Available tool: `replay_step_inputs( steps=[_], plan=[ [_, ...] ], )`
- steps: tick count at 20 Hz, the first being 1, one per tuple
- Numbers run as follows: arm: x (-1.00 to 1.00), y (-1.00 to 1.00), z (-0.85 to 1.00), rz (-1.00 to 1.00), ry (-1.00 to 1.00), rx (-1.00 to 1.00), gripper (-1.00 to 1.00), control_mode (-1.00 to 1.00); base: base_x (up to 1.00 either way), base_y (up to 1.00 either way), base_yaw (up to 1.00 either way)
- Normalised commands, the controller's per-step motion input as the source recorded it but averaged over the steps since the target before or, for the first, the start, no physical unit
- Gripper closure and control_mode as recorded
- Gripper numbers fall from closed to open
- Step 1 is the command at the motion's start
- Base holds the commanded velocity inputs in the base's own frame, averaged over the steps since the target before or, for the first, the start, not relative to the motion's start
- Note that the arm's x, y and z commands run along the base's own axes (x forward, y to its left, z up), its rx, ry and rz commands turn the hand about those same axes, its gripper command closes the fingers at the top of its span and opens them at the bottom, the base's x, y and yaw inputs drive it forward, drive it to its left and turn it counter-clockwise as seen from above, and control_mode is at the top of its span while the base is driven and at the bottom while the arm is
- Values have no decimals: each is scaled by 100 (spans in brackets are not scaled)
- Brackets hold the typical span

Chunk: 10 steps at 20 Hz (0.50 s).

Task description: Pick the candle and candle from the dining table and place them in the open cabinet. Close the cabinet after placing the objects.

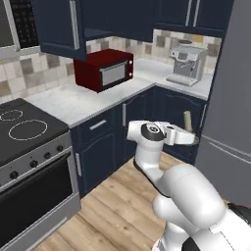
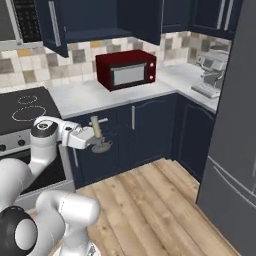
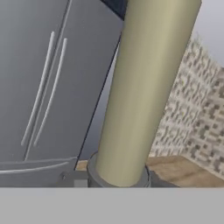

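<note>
Both base views look forward and down from behind the arm, sharing the red microwave [image 1: 104, 69] and counter [image 2: 90, 95]. Hand view sits tight against the candle [image 3: 140, 92], facing the refrigerator [image 3: 48, 83].

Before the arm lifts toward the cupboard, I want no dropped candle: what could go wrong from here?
The gripper holds the candle low, at its dark base, so the tall taper could tip during a swing. The open cupboard door juts out over the counter; the arm might clip it. The red microwave sits just under the shelf, leaving little room.

The open cabinet [image 2: 100, 20] gapes above the counter [image 2: 90, 95], its left door [image 1: 59, 27] swung outward. A red microwave [image 2: 126, 69] stands below on the counter's rear edge. Floor [image 2: 150, 200] lies open.
</note>
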Motion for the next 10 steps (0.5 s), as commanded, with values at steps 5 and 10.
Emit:
replay_step_inputs(
  steps=[5, 10],
  plan=[
    [0, 0, 0, 0, 0, 0, 100, 100, 59, -59, 43],
    [0, 0, 0, 0, 0, 0, 100, 100, 56, -60, 43]
  ],
)
